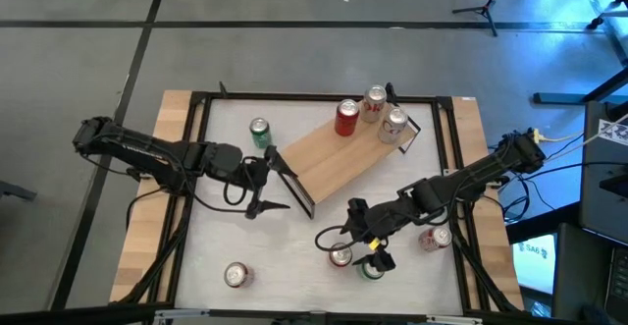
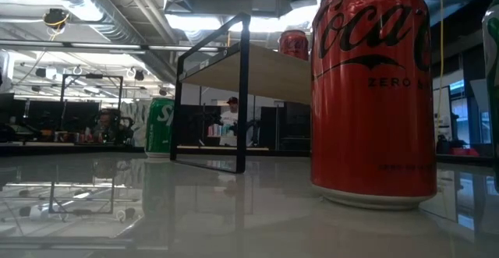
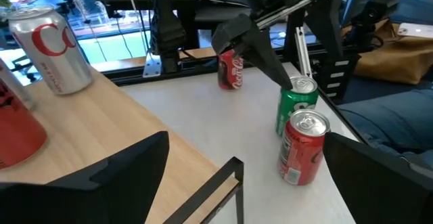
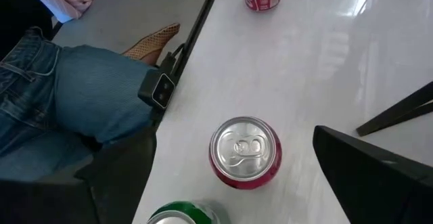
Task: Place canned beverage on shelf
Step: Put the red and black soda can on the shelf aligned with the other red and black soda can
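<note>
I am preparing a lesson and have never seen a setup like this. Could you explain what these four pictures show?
This is a robot with two dark arms at a white table, seen at one moment by four cameras: one overhead, one at tabletop height, and one on each wrist.

A wooden shelf stands on the table with three cans on it, among them a red can. Other cans stand on the tabletop.

The left hand is open at the shelf's end. The right hand is open above a red-sided can next to a green can. Neither holds anything.

A person in jeans sits beside the table.
</note>
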You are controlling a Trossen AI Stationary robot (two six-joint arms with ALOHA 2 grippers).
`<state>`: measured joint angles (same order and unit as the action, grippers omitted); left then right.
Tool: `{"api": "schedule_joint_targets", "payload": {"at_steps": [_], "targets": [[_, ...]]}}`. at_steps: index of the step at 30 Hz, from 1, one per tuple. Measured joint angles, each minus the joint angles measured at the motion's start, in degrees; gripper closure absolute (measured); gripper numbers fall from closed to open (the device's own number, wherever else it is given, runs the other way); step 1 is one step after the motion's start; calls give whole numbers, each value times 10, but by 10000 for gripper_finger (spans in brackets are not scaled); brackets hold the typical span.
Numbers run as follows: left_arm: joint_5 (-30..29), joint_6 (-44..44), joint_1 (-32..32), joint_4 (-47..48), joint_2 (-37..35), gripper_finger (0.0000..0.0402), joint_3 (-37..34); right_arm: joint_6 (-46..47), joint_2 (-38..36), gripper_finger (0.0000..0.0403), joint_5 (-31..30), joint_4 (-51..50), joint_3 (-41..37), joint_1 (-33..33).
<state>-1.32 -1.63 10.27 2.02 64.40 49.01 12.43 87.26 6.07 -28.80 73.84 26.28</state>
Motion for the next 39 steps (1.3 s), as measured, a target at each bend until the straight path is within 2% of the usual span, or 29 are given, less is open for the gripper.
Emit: {"api": "schedule_joint_targets", "payload": {"at_steps": [7,11,24,32,39], "targets": [[-10,0,7,0,0,21,0,31,1,10,11,7,0,0],[-11,0,7,0,0,21,0,39,1,10,-10,1,0,0],[-12,1,7,0,0,21,0,-54,1,10,-74,-78,0,11],[-12,1,7,0,0,21,0,-65,45,10,-82,-82,0,25],[-12,0,7,0,0,21,0,-69,78,11,-119,-49,-1,26]]}}
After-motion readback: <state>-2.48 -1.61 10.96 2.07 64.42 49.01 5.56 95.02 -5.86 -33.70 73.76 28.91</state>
